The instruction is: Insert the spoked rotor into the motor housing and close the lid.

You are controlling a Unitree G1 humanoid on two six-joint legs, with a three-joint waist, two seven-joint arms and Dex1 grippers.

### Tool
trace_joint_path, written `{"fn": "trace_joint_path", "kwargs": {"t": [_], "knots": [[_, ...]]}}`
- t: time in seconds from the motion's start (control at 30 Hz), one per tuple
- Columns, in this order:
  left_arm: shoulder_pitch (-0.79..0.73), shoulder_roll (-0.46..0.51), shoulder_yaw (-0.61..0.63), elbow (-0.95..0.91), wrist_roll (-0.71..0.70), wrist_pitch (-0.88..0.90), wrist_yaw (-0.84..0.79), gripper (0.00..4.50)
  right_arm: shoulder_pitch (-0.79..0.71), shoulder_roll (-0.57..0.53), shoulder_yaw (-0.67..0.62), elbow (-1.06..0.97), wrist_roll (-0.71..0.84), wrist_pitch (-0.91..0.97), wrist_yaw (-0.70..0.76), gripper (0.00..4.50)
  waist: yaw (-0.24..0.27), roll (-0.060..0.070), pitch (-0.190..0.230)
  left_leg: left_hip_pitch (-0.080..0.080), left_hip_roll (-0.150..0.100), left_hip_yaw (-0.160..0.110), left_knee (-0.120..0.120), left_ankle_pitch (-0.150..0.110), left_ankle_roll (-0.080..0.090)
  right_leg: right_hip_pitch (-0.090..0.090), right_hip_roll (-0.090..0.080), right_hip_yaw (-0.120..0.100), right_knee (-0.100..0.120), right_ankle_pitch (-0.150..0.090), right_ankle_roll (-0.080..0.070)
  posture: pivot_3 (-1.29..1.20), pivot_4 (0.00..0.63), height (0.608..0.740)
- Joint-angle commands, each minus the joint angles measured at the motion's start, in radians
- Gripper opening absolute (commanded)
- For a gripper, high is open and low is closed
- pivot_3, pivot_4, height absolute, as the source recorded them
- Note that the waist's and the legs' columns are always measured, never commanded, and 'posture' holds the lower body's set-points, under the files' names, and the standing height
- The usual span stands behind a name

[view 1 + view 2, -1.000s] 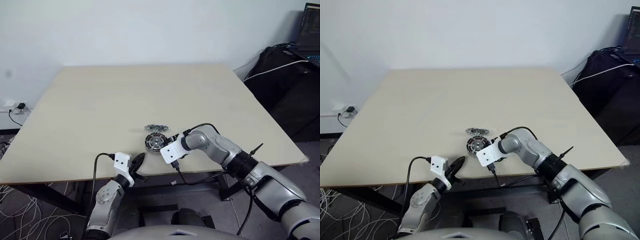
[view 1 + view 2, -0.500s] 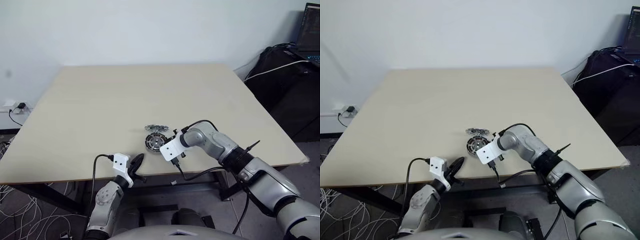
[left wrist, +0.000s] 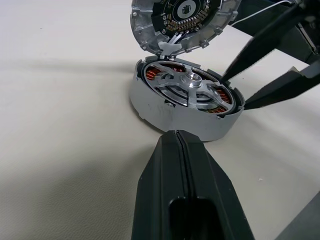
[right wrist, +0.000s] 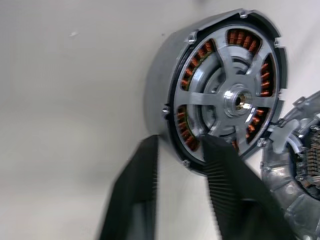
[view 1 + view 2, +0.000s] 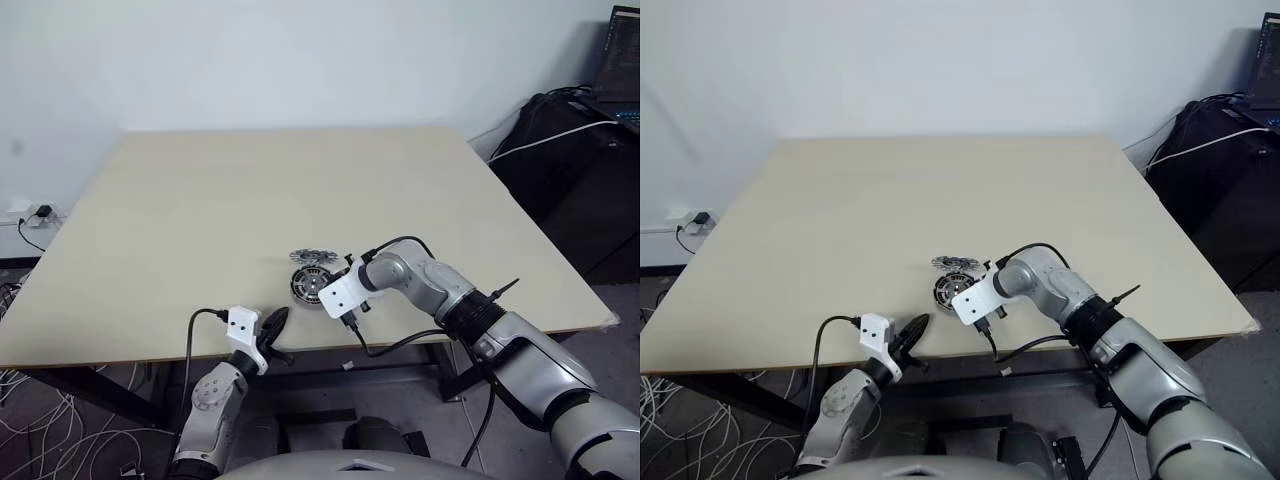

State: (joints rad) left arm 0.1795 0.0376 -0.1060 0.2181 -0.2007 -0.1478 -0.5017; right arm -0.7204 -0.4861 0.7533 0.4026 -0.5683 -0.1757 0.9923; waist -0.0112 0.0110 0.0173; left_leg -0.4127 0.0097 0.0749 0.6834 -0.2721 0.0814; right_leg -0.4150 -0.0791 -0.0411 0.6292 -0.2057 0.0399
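The motor housing [image 5: 310, 285] sits near the table's front edge, its copper windings showing around the rim. The silver spoked rotor [image 3: 192, 82] lies inside it. Just behind the housing, the lid [image 3: 175, 20] stands tilted up, its inner face turned toward me. My right gripper [image 4: 177, 142] comes down at the housing's right side, closing on its rim wall, with one finger [image 4: 135, 195] outside and the other over the windings. My left gripper [image 3: 176, 135] hovers shut and empty just in front of the housing, over the table's front edge.
The beige table [image 5: 200, 200] stretches far behind the parts. Its front edge runs just below the housing. A black bag with cables [image 5: 560, 140] and a laptop [image 5: 625, 60] stand off the table at the far right.
My right gripper's fingers are drawing together onto the housing's rim. The housing, rotor, lid and left arm have stayed in place.
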Motion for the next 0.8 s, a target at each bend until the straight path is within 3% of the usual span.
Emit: {"fn": "trace_joint_path", "kwargs": {"t": [0.03, 0.07, 0.6, 0.8], "knots": [[-0.009, -0.009, -0.002, -0.026, -0.008, -0.019, 0.0, 0.0, -0.013, 0.002, -0.032, -0.014, -0.004, -0.009, -0.005, 0.18, -0.003, 0.0, 0.0, 0.0, 0.0, 0.0, 0.0, 0.0, 0.0, 0.0, 0.0, 0.0, 0.0, 0.0, 0.0, 0.0, 0.0, 0.74], [-0.009, -0.009, -0.002, -0.027, -0.009, -0.018, 0.0, 0.0, -0.012, 0.004, -0.032, -0.011, -0.007, -0.01, -0.006, 0.02, -0.003, 0.0, 0.0, 0.001, 0.0, 0.0, 0.0, 0.0, 0.0, 0.0, 0.0, 0.0, 0.0, 0.0, 0.0, 0.0, 0.0, 0.74], [-0.016, -0.011, -0.003, -0.031, -0.011, -0.009, 0.003, 0.0, 0.0, 0.006, -0.064, -0.033, 0.008, 0.01, 0.03, 0.02, 0.0, 0.001, 0.0, 0.001, 0.0, 0.0, 0.0, 0.0, 0.0, 0.0, 0.0, 0.0, 0.001, 0.0, 0.0, 0.0, 0.0, 0.74], [-0.019, -0.009, -0.005, -0.029, -0.011, -0.006, -0.003, 0.0, 0.101, 0.04, -0.139, -0.209, 0.167, 0.25, 0.195, 0.02, 0.003, 0.001, 0.0, -0.001, 0.0, -0.001, 0.0, 0.0, 0.0, 0.0, -0.001, 0.0, -0.001, 0.0, -0.001, 0.0, 0.0, 0.74]]}}
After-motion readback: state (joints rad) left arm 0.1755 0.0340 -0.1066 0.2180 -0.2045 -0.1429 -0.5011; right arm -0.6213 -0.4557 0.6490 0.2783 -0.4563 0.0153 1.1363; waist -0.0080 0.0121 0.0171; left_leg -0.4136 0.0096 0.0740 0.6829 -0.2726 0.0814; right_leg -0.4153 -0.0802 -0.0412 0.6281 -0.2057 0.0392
